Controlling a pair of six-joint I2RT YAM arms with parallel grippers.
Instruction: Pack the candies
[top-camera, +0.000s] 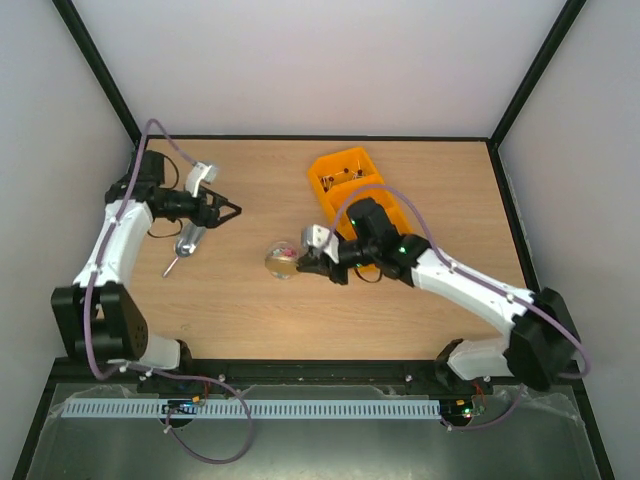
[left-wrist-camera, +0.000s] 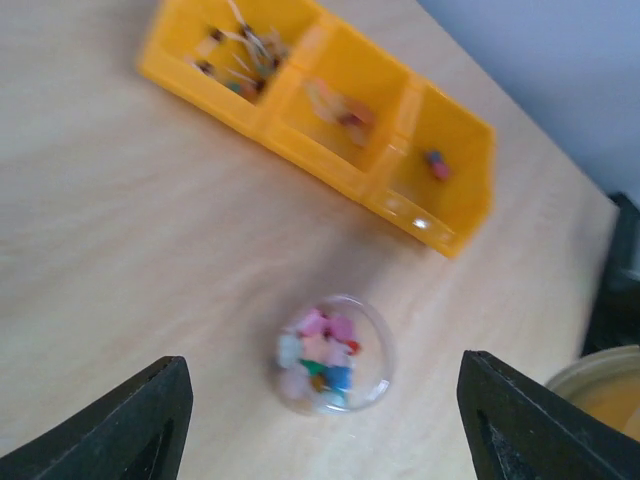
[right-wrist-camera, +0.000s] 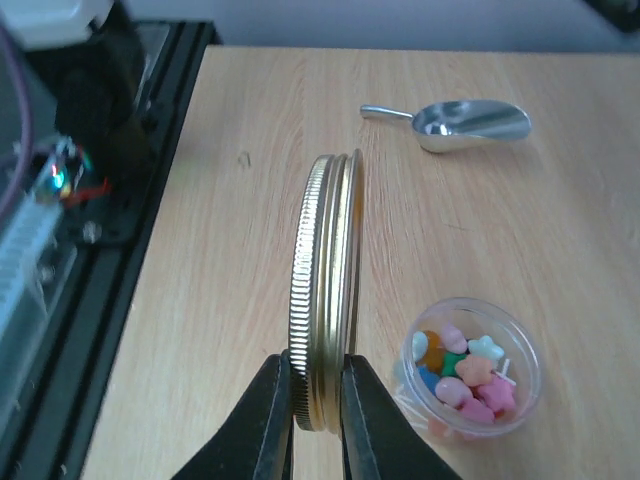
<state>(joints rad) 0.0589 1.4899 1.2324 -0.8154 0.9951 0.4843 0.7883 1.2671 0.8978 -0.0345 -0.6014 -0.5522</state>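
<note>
1. Top view. Most candies (top-camera: 283, 258) lay in a clear jar (top-camera: 281, 264) standing mid-worktop (top-camera: 230, 310). A few more sat in the orange tray (top-camera: 320, 190) behind it. The left fingers (top-camera: 225, 205) were spread and empty, above the scoop (top-camera: 189, 241). The right fingers (top-camera: 308, 266) were just beside the jar, and their hold could not be read here.
2. Left wrist view. The left fingers (left-wrist-camera: 140, 420) stood wide apart and held nothing, with the jar (left-wrist-camera: 372, 372) on the worktop between them. Its candies (left-wrist-camera: 322, 350) were pastel lumps piled loose. Others lay thinly in the three compartments of the tray (left-wrist-camera: 300, 150). The gold lid (left-wrist-camera: 600, 385) showed at the lower right edge.
3. Right wrist view. The right fingers (right-wrist-camera: 265, 420) were closed on the rim of the lid (right-wrist-camera: 325, 280), which was held upright on edge. The open jar (right-wrist-camera: 520, 395), with candies (right-wrist-camera: 465, 372) inside, stood just beside it, and the scoop (right-wrist-camera: 460, 122) lay well apart. The candies appeared light, hard and apt to roll, so pinching them singly would likely fail. The scoop's handle or the jar's wall offered the surer hold, though the smooth jar might slip or tip.
</note>
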